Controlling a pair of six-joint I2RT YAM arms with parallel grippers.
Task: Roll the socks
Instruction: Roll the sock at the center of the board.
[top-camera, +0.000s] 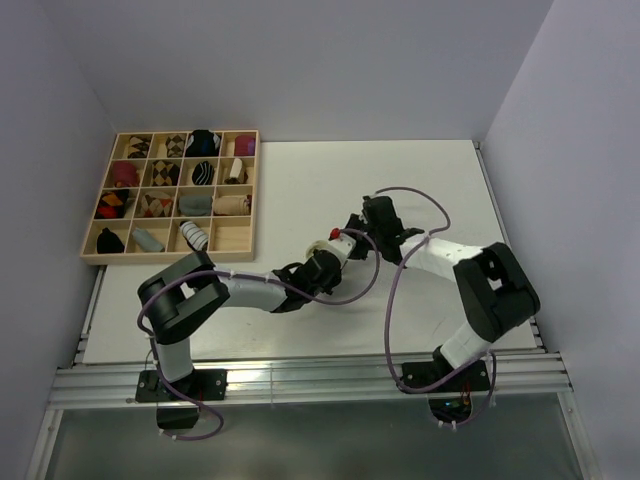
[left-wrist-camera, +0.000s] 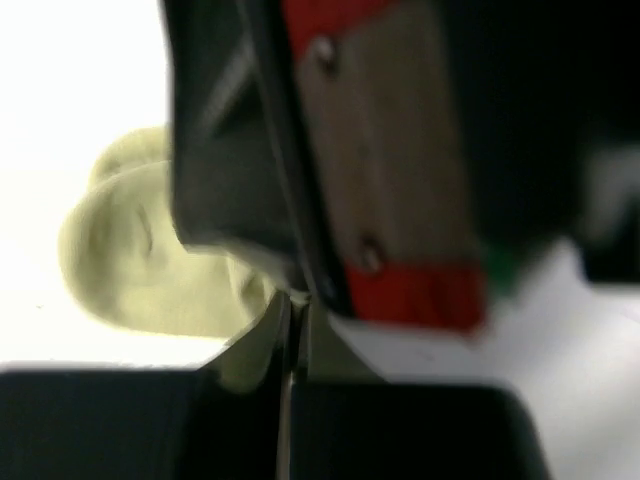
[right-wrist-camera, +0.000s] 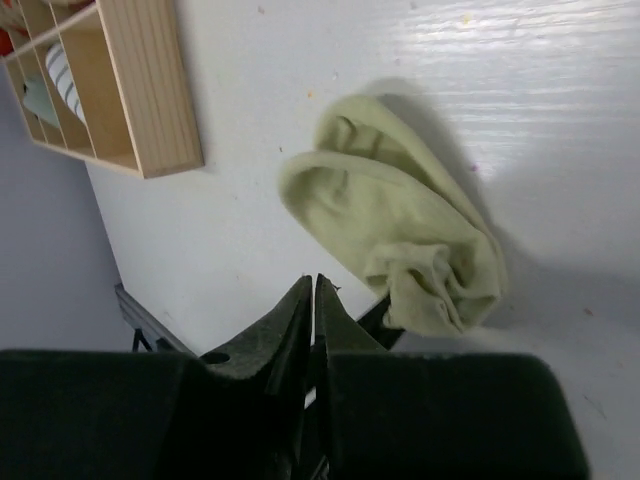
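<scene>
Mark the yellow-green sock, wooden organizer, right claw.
yellow-green sock (right-wrist-camera: 400, 230): right wrist view, middle of its folded body.
wooden organizer (right-wrist-camera: 150, 90): right wrist view, outer side wall.
right claw (right-wrist-camera: 313, 285): right wrist view, between closed fingertips.

Pale yellow-green sock (right-wrist-camera: 390, 215): lying flat on the white table, well clear of the wooden tray (right-wrist-camera: 150, 90). It is folded over on itself. Two rounded layers are overlapping at one end, and the other end is bunching into a crumpled wad. The left wrist view is showing it (left-wrist-camera: 140, 250) only as a blurred, soft lump.

White sock with thin dark stripes (top-camera: 195, 235): sitting tilted in the tray's near row, third compartment from the left, one end dark.
</scene>
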